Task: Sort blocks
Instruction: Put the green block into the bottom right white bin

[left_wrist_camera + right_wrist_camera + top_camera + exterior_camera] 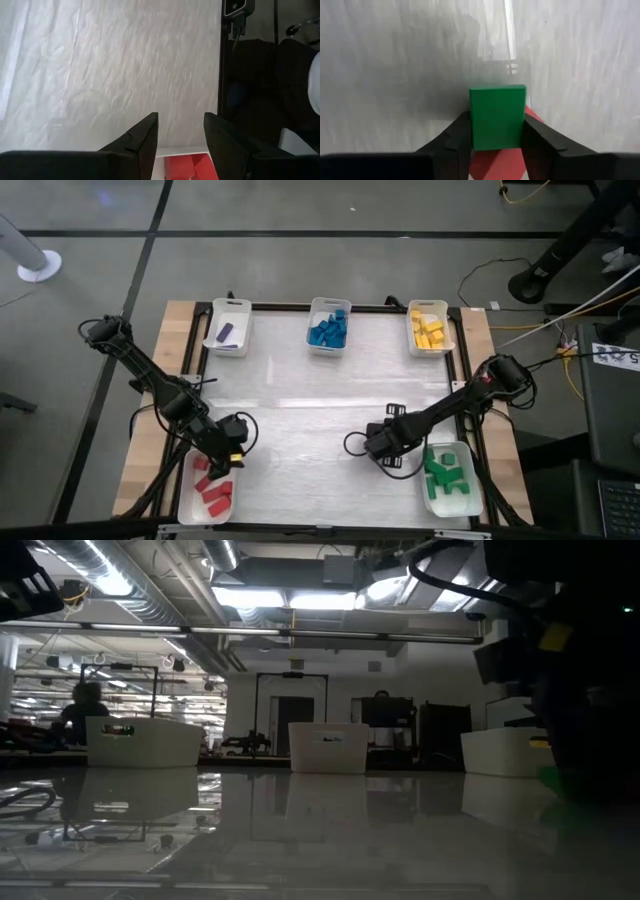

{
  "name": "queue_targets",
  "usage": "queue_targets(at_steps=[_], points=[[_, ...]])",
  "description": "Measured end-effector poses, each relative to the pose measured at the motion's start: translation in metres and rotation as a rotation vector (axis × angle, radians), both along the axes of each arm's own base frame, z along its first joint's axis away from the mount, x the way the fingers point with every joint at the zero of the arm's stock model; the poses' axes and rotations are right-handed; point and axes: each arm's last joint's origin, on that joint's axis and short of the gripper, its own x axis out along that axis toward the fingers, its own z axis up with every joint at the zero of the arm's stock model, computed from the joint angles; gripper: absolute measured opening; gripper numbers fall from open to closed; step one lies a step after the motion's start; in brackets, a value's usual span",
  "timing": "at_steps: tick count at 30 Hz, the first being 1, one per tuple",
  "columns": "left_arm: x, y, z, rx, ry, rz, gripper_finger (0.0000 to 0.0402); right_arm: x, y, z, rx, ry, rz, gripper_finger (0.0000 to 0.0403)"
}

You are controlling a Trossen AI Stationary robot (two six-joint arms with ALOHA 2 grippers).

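On the glossy white table (300,420), the right gripper (496,142) clamps a green block (497,116) while the left gripper (180,135) gapes above the red blocks (187,167), with a dim ceiling-lit workshop beyond.

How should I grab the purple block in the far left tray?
Pinch the purple block across its short width, mid-length, coming straight down. It lies flat and slanted, alone in its white tray, so turn the fingers to match.
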Motion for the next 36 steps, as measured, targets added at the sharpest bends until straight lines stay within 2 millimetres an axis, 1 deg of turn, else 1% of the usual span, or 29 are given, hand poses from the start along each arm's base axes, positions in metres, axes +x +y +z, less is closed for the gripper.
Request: queue_targets(at_steps=[3, 5, 7, 11, 15, 17, 20, 24, 29, 33, 36], points=[[0.000, 0.000, 0.000, 0.013, -0.010, 0.007, 0.0147, 0.002, 0.002, 0.003, 0.016, 0.004, 0.000, 0.0130], [0.001, 0.001, 0.000, 0.038, -0.029, 0.006, 0.0147, 0.005, 0.004, 0.009, 0.039, 0.007, 0.000, 0.0130], [0.001, 0.002, 0.000, 0.070, -0.052, 0.009, 0.0147, 0.006, 0.005, 0.018, 0.053, 0.017, -0.003, 0.0131], [0.004, 0.004, 0.001, 0.143, -0.118, 0.039, 0.0147, 0.010, 0.008, 0.039, 0.070, 0.047, -0.024, 0.0148], [0.010, 0.004, 0.006, 0.209, -0.237, 0.103, 0.0147, 0.012, 0.013, 0.056, 0.155, 0.102, -0.055, 0.0143], [0.013, 0.005, 0.009, 0.232, -0.293, 0.131, 0.0147, 0.011, 0.019, 0.063, 0.198, 0.121, -0.062, 0.0137], [0.019, 0.005, 0.014, 0.248, -0.367, 0.156, 0.0147, 0.004, 0.033, 0.073, 0.226, 0.158, -0.061, 0.0136], [0.029, 0.003, 0.014, 0.271, -0.432, 0.151, 0.0147, -0.017, 0.058, 0.084, 0.188, 0.212, -0.091, 0.0146], [0.050, -0.005, 0.006, 0.291, -0.499, 0.141, 0.0147, -0.059, 0.092, 0.087, 0.085, 0.266, -0.186, 0.0143], [0.070, -0.010, -0.003, 0.316, -0.568, 0.134, 0.0147, -0.090, 0.117, 0.086, 0.033, 0.225, -0.257, 0.0142], [0.085, -0.012, -0.008, 0.340, -0.641, 0.130, 0.0147, -0.112, 0.132, 0.086, 0.022, 0.207, -0.268, 0.0154]])
